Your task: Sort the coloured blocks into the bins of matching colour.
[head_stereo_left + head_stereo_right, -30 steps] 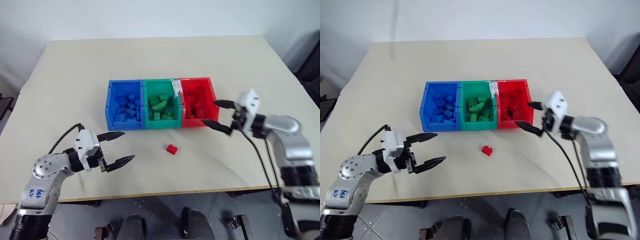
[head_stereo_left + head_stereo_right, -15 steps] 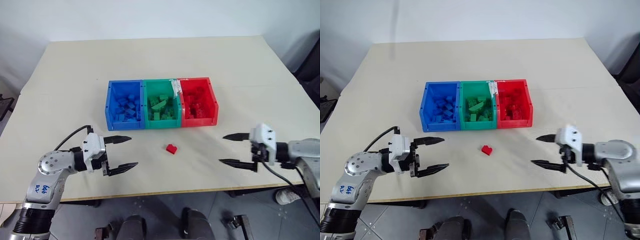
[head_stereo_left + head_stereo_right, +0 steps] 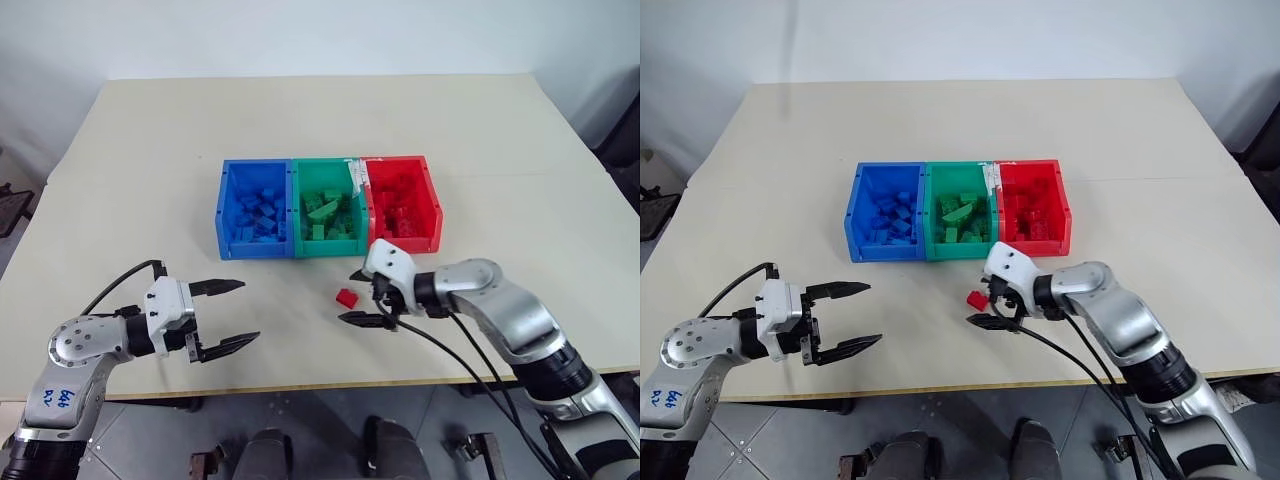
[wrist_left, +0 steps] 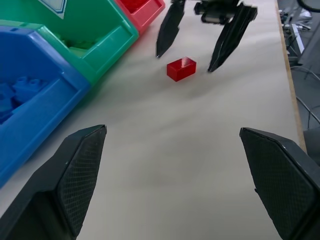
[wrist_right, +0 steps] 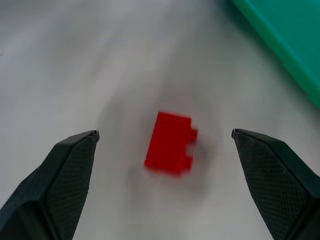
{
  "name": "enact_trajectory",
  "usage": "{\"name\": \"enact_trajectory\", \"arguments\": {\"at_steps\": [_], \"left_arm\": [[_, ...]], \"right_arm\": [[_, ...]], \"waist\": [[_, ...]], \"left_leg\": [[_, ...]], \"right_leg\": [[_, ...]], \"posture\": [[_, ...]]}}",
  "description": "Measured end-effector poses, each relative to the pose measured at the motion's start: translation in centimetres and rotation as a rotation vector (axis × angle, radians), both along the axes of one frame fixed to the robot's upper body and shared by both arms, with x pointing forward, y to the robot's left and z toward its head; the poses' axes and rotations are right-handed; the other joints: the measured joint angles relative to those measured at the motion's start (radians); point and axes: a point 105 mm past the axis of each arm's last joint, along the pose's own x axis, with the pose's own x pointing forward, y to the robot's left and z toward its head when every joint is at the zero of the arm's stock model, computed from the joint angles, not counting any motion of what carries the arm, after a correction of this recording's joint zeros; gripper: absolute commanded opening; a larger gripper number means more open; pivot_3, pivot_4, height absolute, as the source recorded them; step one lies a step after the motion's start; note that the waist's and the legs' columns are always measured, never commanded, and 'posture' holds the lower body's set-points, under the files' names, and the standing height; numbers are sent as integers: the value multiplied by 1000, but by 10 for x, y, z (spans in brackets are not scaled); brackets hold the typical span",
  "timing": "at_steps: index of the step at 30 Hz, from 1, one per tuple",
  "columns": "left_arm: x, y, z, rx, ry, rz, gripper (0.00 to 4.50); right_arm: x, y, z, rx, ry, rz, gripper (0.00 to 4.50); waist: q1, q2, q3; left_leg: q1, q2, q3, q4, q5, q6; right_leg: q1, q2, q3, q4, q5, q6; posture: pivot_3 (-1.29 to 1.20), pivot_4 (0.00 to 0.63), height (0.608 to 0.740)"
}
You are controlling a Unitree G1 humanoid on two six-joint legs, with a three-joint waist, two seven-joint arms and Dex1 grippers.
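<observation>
One small red block [image 3: 346, 297] lies on the beige table [image 3: 150, 150] in front of the row of bins. The blue bin [image 3: 254, 210], green bin [image 3: 329, 208] and red bin [image 3: 400, 203] each hold several bricks of their own colour. My right gripper [image 3: 358, 297] is open, its two fingers either side of the red block [image 5: 170, 143] and just short of it, not touching. My left gripper [image 3: 226, 313] hangs open and empty over the table at the near left, well clear of the block [image 4: 181, 68].
The table's front edge [image 3: 320, 385] runs just below both grippers. Black cables [image 3: 470, 370] trail from the right arm past that edge. Open tabletop lies left of the blue bin and behind the bins.
My right arm swung from the right side of the table leftward and down to the red block, fingers now straddling it. The left gripper stayed about where it was.
</observation>
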Motion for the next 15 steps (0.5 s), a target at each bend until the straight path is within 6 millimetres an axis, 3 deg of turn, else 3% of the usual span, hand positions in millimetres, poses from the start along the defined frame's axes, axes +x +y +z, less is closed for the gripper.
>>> {"name": "enact_trajectory", "arguments": {"at_steps": [9,12,15], "left_arm": [[-2,-3,3,1,-15,2,4500],[0,-4,4,-1,-20,4,4500],[3,-6,8,-25,-37,15,4500]], "right_arm": [[7,-8,3,-72,-43,-11,850],[7,-7,11,-44,-33,8,848],[13,-10,38,53,-48,-19,848]], "waist": [[-5,0,0],[-4,0,0],[-4,0,0]], "left_leg": [[0,0,0,0,0,0],[0,0,0,0,0,0],[0,0,0,0,0,0]], "right_leg": [[0,0,0,0,0,0],[0,0,0,0,0,0],[0,0,0,0,0,0]], "posture": [[0,150,740],[0,150,740],[0,150,740]]}}
